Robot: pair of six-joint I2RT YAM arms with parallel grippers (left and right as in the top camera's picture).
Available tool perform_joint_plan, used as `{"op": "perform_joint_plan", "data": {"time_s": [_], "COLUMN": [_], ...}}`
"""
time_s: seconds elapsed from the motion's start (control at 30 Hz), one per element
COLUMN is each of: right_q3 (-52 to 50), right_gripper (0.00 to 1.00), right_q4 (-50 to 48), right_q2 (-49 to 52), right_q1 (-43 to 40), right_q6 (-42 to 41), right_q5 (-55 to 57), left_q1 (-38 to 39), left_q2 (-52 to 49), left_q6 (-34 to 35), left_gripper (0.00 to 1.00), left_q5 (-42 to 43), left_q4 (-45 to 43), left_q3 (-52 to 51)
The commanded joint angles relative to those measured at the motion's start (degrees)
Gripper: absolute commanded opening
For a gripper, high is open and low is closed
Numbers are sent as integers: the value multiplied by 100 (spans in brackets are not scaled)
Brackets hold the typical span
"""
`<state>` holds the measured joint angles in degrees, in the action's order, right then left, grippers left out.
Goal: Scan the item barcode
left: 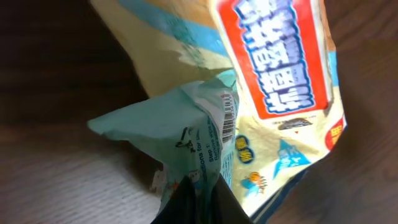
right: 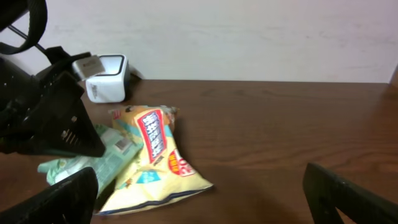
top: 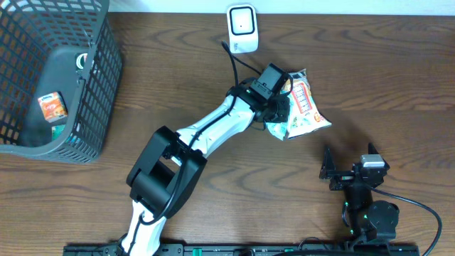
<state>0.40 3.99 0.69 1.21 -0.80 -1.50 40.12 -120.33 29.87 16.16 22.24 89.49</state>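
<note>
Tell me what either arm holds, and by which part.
The left gripper pinches the teal plastic packet beside the yellow snack bag by its edge; the right gripper holds nothing.

Soft, even light overhead; the snack bag [top: 304, 107] throws a faint shadow rightwards. The left wrist view is dim, perhaps blurred near its edges.

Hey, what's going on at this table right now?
The left gripper is shut on the edge of a teal packet next to a snack bag mid-table, in front of the white scanner at the far edge. The bag looks to be lying on the wood, apart from the scanner, and the teal packet's barcode shows in the left wrist view. The right gripper sits open near the front, holding nothing. A wire basket at the left holds a small packet.
</note>
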Motion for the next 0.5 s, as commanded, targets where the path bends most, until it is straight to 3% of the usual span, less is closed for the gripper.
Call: {"op": "perform_joint_plan", "data": {"time_s": [0.0,0.27,0.47], "right_q3": [-11,-11,-11], "right_gripper": [99,99,99], "right_q4": [15,15,13], "right_q2": [-37,-37,-37], "right_q1": [50,50,50], "right_q6": [46,46,46], "right_q5": [28,28,28], "left_q1": [-280,-697,-588], "left_q2": [57,79,17], "left_q6": [44,74,1193], "left_gripper": [7,7,7], "left_q5": [-83,-92,-796], "left_q4": [-48,-94,-59], "left_q3": [63,63,61]}}
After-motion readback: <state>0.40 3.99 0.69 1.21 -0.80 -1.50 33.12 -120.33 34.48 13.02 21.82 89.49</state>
